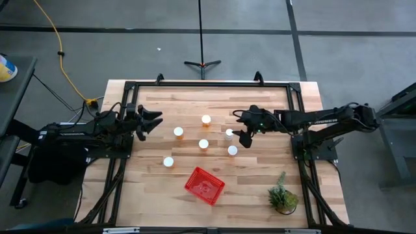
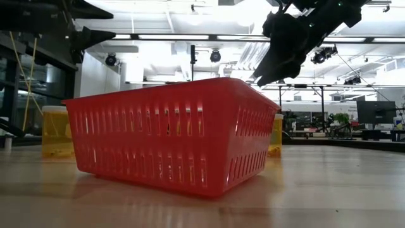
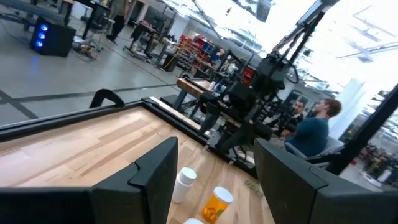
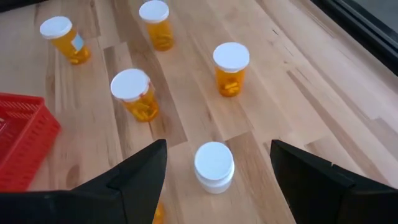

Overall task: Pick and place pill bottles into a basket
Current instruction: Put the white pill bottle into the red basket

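Red basket (image 2: 171, 133) fills the low view, hiding most pill bottles (image 4: 214, 165); right claw (image 4: 214, 180) gapes empty above one; left claw (image 1: 156, 121), apparently empty, spread over the wooden desk (image 1: 260, 188).

From table height, the red basket (image 2: 171, 136) blocks most of your pill bottles: only amber slivers show past its two ends (image 2: 56, 132) (image 2: 276, 134). In the right wrist view the basket (image 4: 22, 140) is cut off by the picture's edge, and one bottle near it (image 4: 158, 213) hides behind a dark finger (image 4: 134, 180). From overhead, the bottle (image 1: 229, 134) nearest the right gripper (image 1: 246, 135) is too small for you to read its label.
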Motion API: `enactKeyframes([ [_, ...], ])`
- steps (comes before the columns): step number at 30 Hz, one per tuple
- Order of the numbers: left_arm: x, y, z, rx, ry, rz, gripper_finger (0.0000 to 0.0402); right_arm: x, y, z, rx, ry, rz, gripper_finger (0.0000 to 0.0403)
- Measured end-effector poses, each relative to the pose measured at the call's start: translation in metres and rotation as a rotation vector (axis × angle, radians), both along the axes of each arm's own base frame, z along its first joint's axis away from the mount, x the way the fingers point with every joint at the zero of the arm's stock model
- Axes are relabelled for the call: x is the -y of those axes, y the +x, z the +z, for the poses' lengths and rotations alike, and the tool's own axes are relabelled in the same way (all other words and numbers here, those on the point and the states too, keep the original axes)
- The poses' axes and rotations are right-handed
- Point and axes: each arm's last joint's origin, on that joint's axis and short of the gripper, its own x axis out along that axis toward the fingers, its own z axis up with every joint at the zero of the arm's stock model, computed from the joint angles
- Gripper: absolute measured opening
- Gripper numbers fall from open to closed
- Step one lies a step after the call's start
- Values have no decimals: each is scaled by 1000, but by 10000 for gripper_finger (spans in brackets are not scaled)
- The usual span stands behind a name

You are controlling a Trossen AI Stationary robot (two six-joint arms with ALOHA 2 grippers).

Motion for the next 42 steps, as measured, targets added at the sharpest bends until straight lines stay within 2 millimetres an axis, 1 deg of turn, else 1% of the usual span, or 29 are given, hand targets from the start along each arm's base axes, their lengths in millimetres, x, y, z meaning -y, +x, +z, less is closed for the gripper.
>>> enactKeyframes([
  [3,0,0,0,-2,0,-2,243,0,2,-2,-5,3,9,277],
  [6,0,0,0,-4,0,-1,243,-1,5,-8,-31,36,60,277],
  [9,0,0,0,-4,0,-1,243,-2,8,-14,-50,57,51,277],
  [14,0,0,0,-5,-1,-1,243,-1,12,-15,-28,65,39,277],
  [23,0,0,-1,-5,-2,-1,243,0,12,-15,-25,57,29,278],
  [33,0,0,-1,-5,-2,0,243,0,12,-15,-25,52,22,320],
  [42,0,0,-1,-5,-2,1,243,0,14,-12,4,-2,59,324],
])
